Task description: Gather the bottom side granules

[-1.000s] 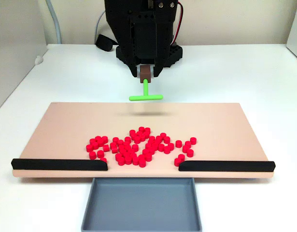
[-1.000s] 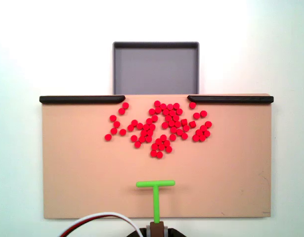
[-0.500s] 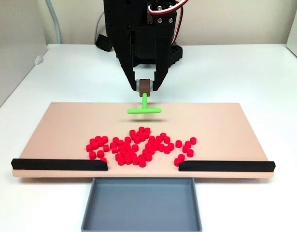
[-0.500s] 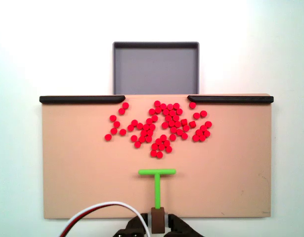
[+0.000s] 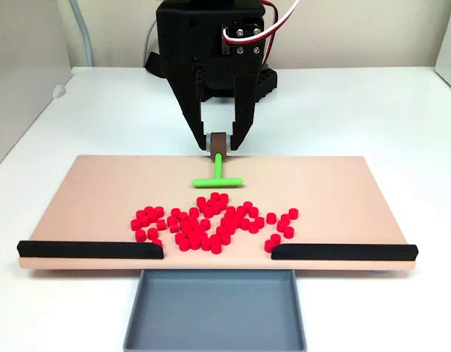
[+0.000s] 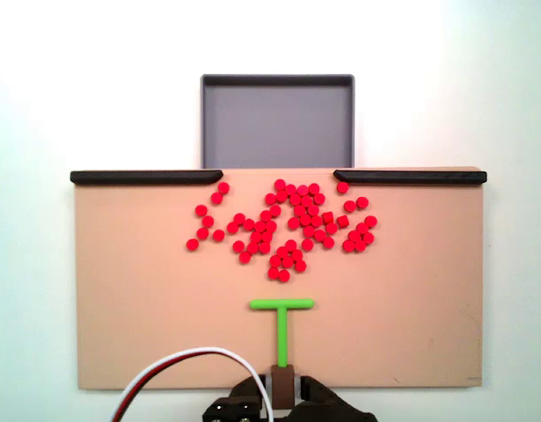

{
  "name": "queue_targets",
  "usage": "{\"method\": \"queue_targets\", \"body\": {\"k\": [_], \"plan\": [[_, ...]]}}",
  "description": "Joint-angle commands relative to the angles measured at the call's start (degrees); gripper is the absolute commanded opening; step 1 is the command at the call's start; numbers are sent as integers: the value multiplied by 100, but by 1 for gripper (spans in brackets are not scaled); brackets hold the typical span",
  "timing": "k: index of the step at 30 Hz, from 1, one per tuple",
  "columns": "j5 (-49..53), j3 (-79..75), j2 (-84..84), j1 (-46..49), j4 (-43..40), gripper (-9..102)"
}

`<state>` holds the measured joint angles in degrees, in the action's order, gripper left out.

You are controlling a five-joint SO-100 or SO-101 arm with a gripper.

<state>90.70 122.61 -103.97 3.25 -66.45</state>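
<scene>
Red granules (image 5: 214, 220) (image 6: 286, 224), short glossy cylinders like pellets, lie scattered in a loose band across the middle of a smooth peach-coloured board (image 5: 100, 198) (image 6: 138, 299). In the front-facing fixed view they sit in front of the claw (image 5: 218, 139), from somewhat to its left to somewhat to its right, between it and the board's near edge.

On that near edge, to the left of the claw, runs a matte black bar (image 5: 89, 250) (image 6: 147, 177). A gap lies straight in front of the claw. A second black bar (image 5: 342, 251) (image 6: 409, 177) runs to the right. Past the gap, a shallow grey tray (image 5: 214, 312) (image 6: 277, 119) with low walls butts against the board.

The claw, black and angular, is clenched on a small brown block (image 5: 218, 142) (image 6: 281, 382) at the end of a green T-shaped tool (image 5: 218, 176) (image 6: 281, 321). The tool's thin round stem points away from the claw toward the granules. Its crossbar lies just short of the nearest pellets, apart from them.

Red and white wires (image 5: 280, 15) (image 6: 178, 369) loop off the arm's black body (image 5: 210, 44).

The counter (image 5: 372, 110) (image 6: 516, 264) is plain white and evenly lit. A pale wall (image 5: 357, 29) stands behind it, and a grey cable (image 5: 82, 33) drops at the far left, well to the claw's left.
</scene>
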Motion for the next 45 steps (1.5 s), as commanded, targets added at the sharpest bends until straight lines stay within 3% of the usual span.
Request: {"method": "queue_targets", "body": {"k": [1, 45], "plan": [[53, -18, 18, 0, 53, 3], [62, -290, 527, 44, 264, 3]]}}
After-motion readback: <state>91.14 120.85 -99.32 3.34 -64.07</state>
